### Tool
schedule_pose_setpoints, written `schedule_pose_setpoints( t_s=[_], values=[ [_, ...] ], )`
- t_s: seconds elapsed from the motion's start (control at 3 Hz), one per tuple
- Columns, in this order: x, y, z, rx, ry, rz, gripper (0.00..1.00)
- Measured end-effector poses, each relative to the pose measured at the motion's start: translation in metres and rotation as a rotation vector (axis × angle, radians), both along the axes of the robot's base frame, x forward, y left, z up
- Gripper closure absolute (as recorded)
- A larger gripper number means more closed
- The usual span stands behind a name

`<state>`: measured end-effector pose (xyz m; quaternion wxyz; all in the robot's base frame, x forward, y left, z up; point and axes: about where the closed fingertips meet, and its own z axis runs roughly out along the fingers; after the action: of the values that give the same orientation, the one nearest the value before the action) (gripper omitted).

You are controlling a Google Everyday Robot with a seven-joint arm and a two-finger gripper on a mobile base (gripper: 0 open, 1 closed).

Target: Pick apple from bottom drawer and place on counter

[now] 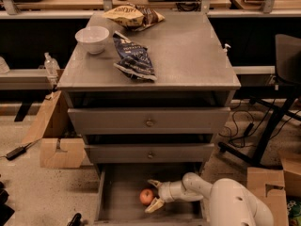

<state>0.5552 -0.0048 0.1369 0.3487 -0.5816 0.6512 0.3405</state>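
The small red-orange apple (146,197) lies in the open bottom drawer (117,197), near its middle. My gripper (152,195) reaches into the drawer from the right, its two pale fingers open, one above and one below the apple's right side. The fingers bracket the apple without closing on it. The grey counter (188,55) is the cabinet's top, well above the drawer.
On the counter stand a white bowl (92,38), a dark blue chip bag (134,58) and a tan snack bag (133,16). Two knobbed drawers (149,121) are shut above. Cardboard boxes (56,140) stand left, a chair base (263,135) and another box right.
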Motion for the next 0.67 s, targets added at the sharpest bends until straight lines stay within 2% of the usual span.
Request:
schedule_pose_setpoints(
  t_s=[0.33, 0.67],
  values=[
    [-0.0054, 0.0161, -0.0087, 0.019, 0.011, 0.028, 0.48],
    [-0.0074, 0.0229, -0.0115, 0.027, 0.014, 0.039, 0.72]
  ],
)
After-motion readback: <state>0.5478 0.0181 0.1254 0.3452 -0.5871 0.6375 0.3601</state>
